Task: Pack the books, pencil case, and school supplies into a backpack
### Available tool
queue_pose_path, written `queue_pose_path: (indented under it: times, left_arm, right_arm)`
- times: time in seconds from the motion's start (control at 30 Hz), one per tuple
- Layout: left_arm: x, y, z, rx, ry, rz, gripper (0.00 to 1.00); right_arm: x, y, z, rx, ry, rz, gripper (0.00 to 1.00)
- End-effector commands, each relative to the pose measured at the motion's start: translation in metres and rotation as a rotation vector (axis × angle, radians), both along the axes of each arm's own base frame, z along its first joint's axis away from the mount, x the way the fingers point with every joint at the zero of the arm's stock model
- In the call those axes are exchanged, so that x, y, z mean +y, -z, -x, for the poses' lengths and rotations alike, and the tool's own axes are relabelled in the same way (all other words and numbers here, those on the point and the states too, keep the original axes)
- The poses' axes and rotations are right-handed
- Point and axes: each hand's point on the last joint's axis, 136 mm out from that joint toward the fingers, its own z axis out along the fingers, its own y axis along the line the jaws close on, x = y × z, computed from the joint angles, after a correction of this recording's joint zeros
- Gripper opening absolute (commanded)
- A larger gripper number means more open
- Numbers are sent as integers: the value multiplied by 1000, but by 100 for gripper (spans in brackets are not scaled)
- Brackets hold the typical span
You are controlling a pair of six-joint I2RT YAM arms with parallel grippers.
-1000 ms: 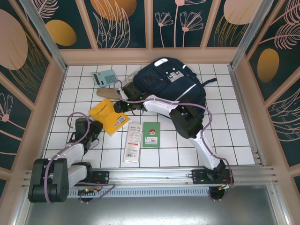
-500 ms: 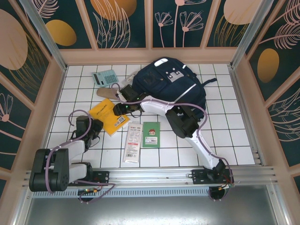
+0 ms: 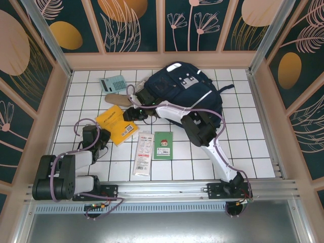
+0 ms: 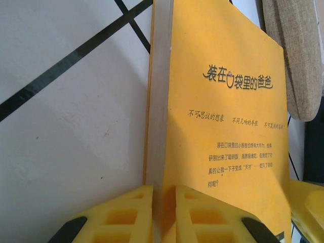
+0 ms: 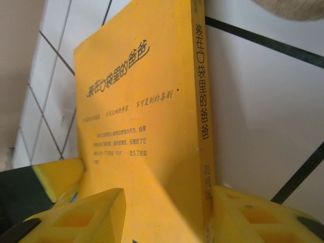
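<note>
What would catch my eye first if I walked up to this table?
The big navy backpack lies at the far middle of the white tiled table, the largest thing there. Nearer and to the left, the bright orange-yellow book stands out, with the left gripper closed on one edge of it and the right gripper part open at the opposite edge.

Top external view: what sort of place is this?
Probably a purpose-built robot test cell, not a real classroom: a white gridded tabletop boxed in by leaf-patterned wall panels, and an aluminium mounting rail along the near edge.
</note>
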Motion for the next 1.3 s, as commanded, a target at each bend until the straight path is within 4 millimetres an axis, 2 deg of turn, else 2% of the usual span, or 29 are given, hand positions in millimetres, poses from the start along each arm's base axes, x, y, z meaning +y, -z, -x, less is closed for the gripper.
queue_pose_path:
  times: [0.0, 0.23, 0.53, 0.9, 1.27]
  left_arm:
    - [-17, 39, 38, 182, 66, 54, 16]
    - [-16, 38, 38, 180, 65, 44, 16]
    - [-13, 35, 37, 178, 57, 26, 17]
    - [-11, 34, 35, 174, 54, 17, 18]
    - [-11, 35, 36, 179, 53, 18, 18]
  right_arm:
    - [40, -76, 66, 60, -235, -239, 47]
    - [36, -72, 68, 110, -259, -258, 39]
    - [30, -64, 78, 142, -306, -241, 36]
    - [26, -65, 88, 166, -350, -243, 33]
    - [24, -33, 86, 193, -323, -155, 33]
